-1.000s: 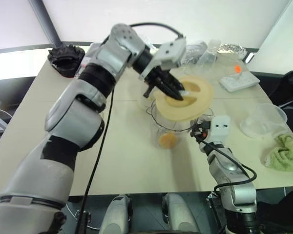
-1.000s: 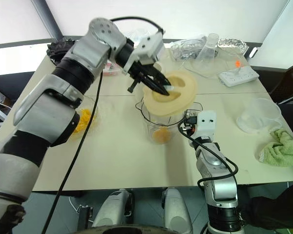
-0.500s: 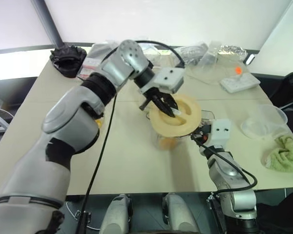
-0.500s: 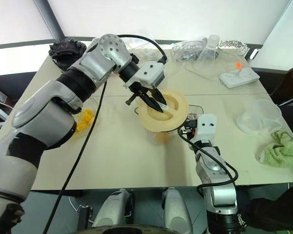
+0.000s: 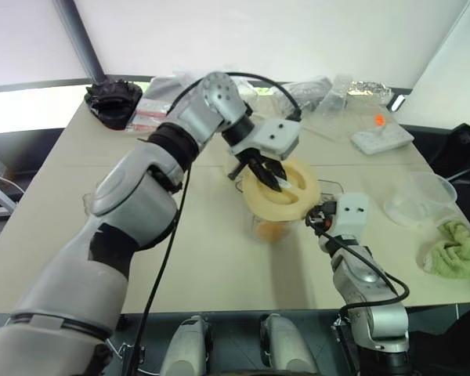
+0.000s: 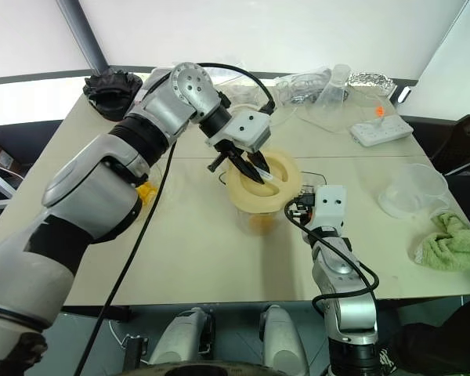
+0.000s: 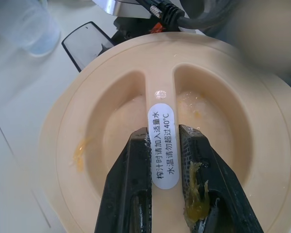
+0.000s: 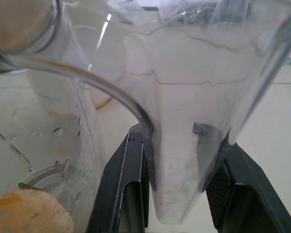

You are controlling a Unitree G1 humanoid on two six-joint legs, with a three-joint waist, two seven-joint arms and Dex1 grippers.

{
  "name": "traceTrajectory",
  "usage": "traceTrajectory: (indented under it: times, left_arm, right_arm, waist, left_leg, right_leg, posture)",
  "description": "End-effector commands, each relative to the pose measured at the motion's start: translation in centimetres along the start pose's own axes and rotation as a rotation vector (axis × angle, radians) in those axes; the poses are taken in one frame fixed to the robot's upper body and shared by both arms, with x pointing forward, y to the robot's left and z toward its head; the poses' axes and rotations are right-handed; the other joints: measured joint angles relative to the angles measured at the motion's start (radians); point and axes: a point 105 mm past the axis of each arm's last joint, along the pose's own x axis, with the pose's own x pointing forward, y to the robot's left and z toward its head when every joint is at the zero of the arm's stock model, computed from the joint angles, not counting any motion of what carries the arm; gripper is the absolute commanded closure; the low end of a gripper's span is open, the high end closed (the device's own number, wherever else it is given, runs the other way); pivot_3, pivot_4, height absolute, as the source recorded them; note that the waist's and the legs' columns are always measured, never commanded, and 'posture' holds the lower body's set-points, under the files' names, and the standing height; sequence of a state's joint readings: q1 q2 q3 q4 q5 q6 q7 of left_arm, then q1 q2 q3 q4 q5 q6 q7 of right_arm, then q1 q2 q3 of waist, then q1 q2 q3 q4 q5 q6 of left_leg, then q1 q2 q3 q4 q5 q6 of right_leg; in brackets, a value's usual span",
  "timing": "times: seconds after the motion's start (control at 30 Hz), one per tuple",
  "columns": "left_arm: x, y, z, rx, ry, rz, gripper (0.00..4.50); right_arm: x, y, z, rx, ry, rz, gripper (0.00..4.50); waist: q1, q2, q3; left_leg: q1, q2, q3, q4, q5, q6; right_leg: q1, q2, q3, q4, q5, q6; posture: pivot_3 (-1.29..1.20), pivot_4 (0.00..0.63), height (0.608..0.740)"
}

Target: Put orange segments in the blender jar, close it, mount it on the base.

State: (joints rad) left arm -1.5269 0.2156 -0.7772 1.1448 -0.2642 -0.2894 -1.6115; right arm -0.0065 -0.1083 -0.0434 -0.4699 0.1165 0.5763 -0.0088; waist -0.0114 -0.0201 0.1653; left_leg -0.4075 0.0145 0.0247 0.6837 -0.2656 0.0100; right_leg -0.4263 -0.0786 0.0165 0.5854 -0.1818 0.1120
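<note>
Left gripper (image 7: 164, 160) pinches the lid's (image 5: 286, 188) centre rib, lid on the jar (image 5: 270, 223); right gripper (image 8: 177, 170) clamps the jar's handle (image 8: 177, 194).

Pulp clings to one left finger (image 7: 201, 194). Through the jar wall an orange segment (image 5: 268, 230) lies at the bottom. More segments (image 6: 145, 190) sit left of the jar, behind the left arm. Farther right are a clear cup (image 5: 423, 196) and a green cloth (image 5: 458, 251); a power strip (image 5: 382, 137) and crinkled plastic (image 5: 313, 90) lie at the table's (image 5: 219, 266) far edge.

Left gripper (image 5: 272, 177) has lowered the round cream plastic lid (image 5: 283, 189), apparently level, onto the clear plastic blender jar (image 5: 268, 225) at centre frame.
</note>
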Motion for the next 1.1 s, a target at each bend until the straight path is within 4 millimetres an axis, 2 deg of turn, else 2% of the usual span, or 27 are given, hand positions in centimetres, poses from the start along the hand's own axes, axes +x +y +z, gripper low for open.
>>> traceTrajectory:
  times: [0.03, 0.17, 0.43, 0.6, 0.9, 1.1]
  left_arm:
    - [2.7, -2.2, -4.0, -0.169, 0.107, -0.098, 4.25]
    - [3.5, -1.9, -5.7, -0.321, 0.18, -0.02, 4.25]
    - [4.0, -1.5, -5.3, -0.448, 0.191, 0.041, 4.25]
    - [4.0, -0.6, -5.2, -0.567, 0.225, 0.161, 4.25]
    - [3.5, -1.6, -6.1, -0.73, 0.262, 0.265, 4.25]
    - [3.4, -1.9, -5.7, -0.82, 0.259, 0.301, 4.25]
  right_arm:
    - [-0.1, 0.6, 3.0, -0.006, -0.108, 0.023, 3.58]
    - [0.0, 0.9, 3.1, -0.01, -0.109, 0.03, 3.58]
    - [0.0, 1.0, 2.8, -0.014, -0.102, 0.034, 3.58]
    - [0.0, 1.0, 2.8, -0.015, -0.101, 0.032, 3.58]
    - [-0.1, 0.8, 2.7, -0.018, -0.1, 0.026, 3.58]
    - [0.0, 0.9, 2.7, -0.018, -0.096, 0.033, 3.58]
  waist:
    - [0.001, 0.0, -0.001]
    - [0.002, 0.0, -0.006]
    - [0.002, 0.003, -0.013]
    - [0.006, 0.004, -0.014]
    - [0.011, 0.008, -0.017]
    - [0.008, 0.011, -0.019]
  left_leg:
    - [0.0, 0.0, 0.0, 0.0, 0.0, 0.0]
    - [0.0, -0.001, -0.001, 0.0, 0.0, 0.0]
    - [0.0, -0.001, -0.001, -0.001, -0.001, 0.001]
    - [0.0, -0.001, -0.002, -0.001, -0.001, 0.001]
    - [0.0, -0.001, -0.003, -0.002, -0.001, 0.0]
    - [0.0, -0.001, -0.003, -0.003, -0.003, -0.002]
  right_leg:
    - [0.0, 0.0, 0.0, 0.0, 0.0, 0.0]
    - [0.001, 0.0, 0.0, -0.001, 0.0, 0.0]
    - [0.002, -0.001, -0.001, -0.003, 0.0, 0.0]
    - [0.002, -0.001, -0.001, -0.004, 0.0, 0.0]
    - [0.003, -0.003, -0.001, -0.008, 0.0, 0.001]
    - [0.001, -0.003, -0.001, -0.009, 0.0, 0.001]
  posture:
    - [0.0, 0.15, 0.74]
    - [0.0, 0.15, 0.74]
    - [0.0, 0.15, 0.74]
    - [0.0, 0.15, 0.74]
    - [0.0, 0.15, 0.74]
    - [0.0, 0.15, 0.74]
